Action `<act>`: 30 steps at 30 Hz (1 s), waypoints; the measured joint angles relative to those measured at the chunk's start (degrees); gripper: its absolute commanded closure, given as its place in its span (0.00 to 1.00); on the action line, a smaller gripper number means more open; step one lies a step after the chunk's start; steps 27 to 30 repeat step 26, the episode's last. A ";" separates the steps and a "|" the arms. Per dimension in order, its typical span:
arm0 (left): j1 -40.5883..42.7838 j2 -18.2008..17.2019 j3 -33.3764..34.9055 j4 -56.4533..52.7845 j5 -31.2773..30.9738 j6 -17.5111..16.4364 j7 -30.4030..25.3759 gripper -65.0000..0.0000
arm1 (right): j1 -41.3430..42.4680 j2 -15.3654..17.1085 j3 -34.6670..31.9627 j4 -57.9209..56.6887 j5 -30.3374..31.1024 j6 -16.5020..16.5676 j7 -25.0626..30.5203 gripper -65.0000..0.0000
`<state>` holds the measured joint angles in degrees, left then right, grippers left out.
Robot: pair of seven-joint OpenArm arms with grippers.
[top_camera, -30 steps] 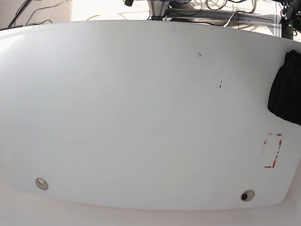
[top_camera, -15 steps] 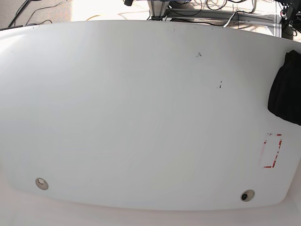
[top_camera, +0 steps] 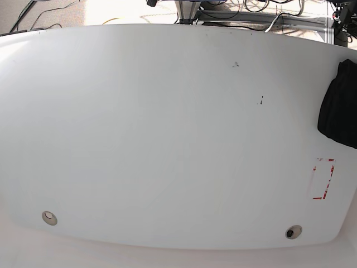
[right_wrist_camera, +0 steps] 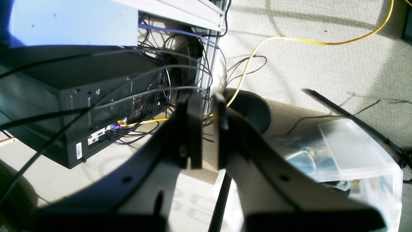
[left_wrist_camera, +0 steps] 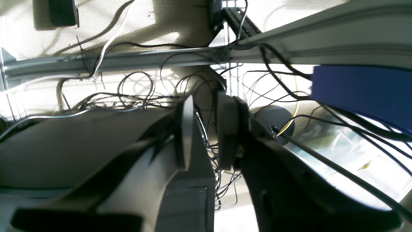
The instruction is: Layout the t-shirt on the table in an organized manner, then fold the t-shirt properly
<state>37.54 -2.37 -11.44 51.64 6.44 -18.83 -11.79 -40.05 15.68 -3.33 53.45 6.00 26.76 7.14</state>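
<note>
White and glossy, the table (top_camera: 167, 139) fills the base view, with the black t-shirt (top_camera: 339, 106) bunched at its right edge, partly cut off by the frame, above a red tape mark (top_camera: 322, 178). Neither arm appears over the tabletop. Both wrist cameras look off toward carpet and tangled cables (left_wrist_camera: 206, 87): the left gripper (left_wrist_camera: 206, 135) holds nothing, jaws slightly apart, while the right gripper (right_wrist_camera: 207, 132) is nearly pressed together, also empty, near a computer case (right_wrist_camera: 80, 106).
</note>
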 measured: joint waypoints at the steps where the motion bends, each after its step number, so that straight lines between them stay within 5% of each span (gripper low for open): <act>1: -1.60 -0.50 0.11 -3.10 -0.02 -0.11 0.09 0.81 | 1.40 -0.31 -0.13 -1.81 0.07 0.09 -0.20 0.92; 12: -16.28 -3.96 0.11 -25.90 -0.02 -0.24 -0.59 0.81 | 8.52 -2.45 -0.11 -11.30 -0.15 0.24 -0.22 0.92; 30: -24.55 -6.23 0.09 -37.13 -0.04 0.72 -0.90 0.81 | 18.93 -3.67 -0.04 -25.24 -0.20 0.20 0.79 0.92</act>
